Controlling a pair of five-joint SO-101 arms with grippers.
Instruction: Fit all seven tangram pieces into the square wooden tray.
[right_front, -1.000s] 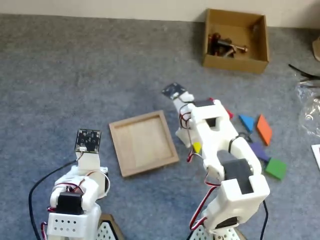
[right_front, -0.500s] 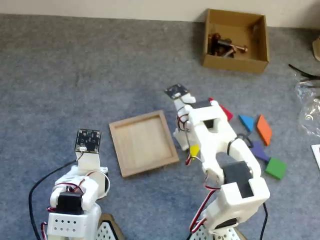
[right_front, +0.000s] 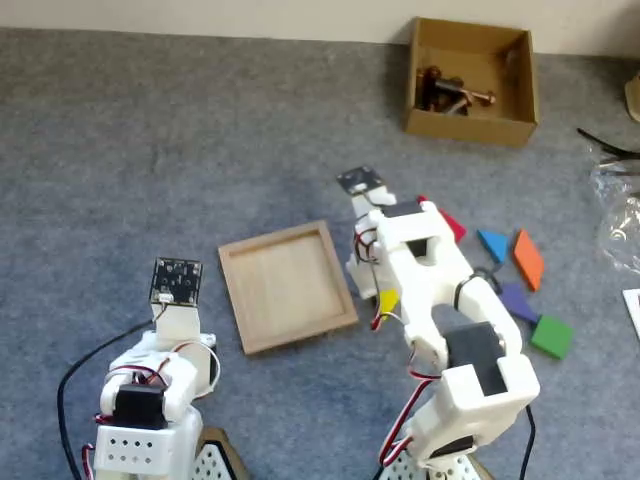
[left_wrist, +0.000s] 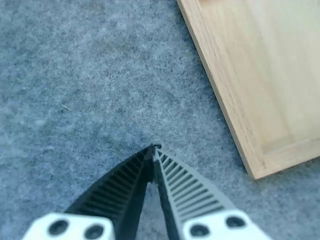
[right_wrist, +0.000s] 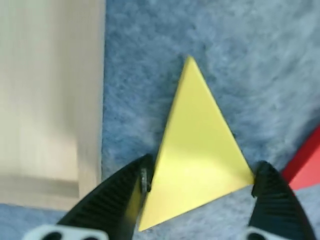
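Observation:
The square wooden tray (right_front: 288, 286) lies empty on the grey carpet. A yellow triangle (right_wrist: 197, 150) lies flat just off the tray's right edge, under my right arm (right_front: 420, 260). My right gripper (right_wrist: 202, 172) is open, and its fingers straddle the triangle's wide end close to its edges. A red piece (right_front: 450, 225), a blue triangle (right_front: 492, 244), an orange parallelogram (right_front: 528, 258), a purple piece (right_front: 518, 300) and a green square (right_front: 551, 336) lie to the right of that arm. My left gripper (left_wrist: 154, 147) is shut over bare carpet beside the tray's corner (left_wrist: 260, 75).
A cardboard box (right_front: 470, 80) holding small objects stands at the back right. A clear plastic bag (right_front: 620, 220) lies at the right edge. Bare carpet stretches left of and behind the tray.
My right arm's wrist has shifted slightly to the right above the yellow triangle. The left arm, the tray and the loose pieces have stayed put.

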